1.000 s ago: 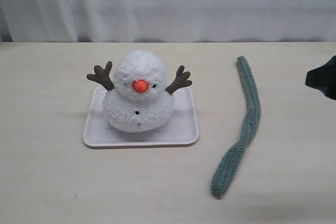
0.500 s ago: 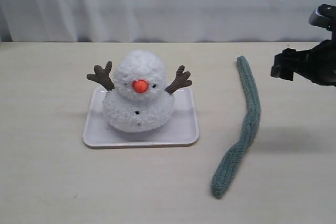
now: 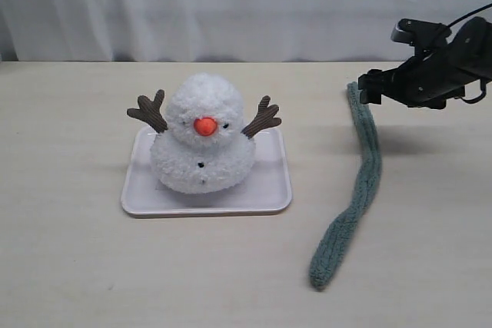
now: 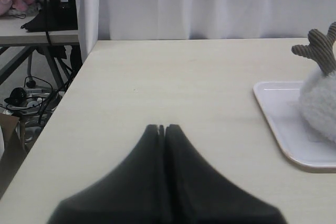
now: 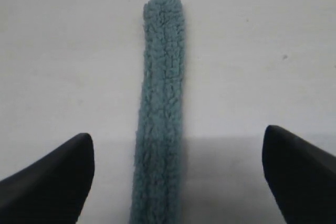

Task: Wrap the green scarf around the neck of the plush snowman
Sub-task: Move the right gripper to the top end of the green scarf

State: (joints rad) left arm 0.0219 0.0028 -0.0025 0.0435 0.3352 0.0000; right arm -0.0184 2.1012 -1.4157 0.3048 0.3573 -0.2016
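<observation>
Your right gripper (image 3: 370, 87) hung wide open, empty, above the green scarf (image 3: 367, 167) at its far end | scarf lay on the table (image 3: 77, 266) right of the plush snowman (image 3: 204, 140), long axis between the jaws | left gripper (image 4: 161, 129) was closed, farther off.

1. The fluffy white two-ball plush snowman (image 3: 202, 144) sits upright left of centre in the exterior view, on a pale rectangular tray (image 3: 269, 199). Its orange nose and black dot eyes face the camera. Black buttons mark its body, and brown twig-like arms rise on either side.
2. The long grey-green fuzzy knit scarf (image 3: 369, 167) lies flat in the right half of the frame, well apart from the snowman. It runs in a gentle wave from upper right down towards the lower edge.
</observation>
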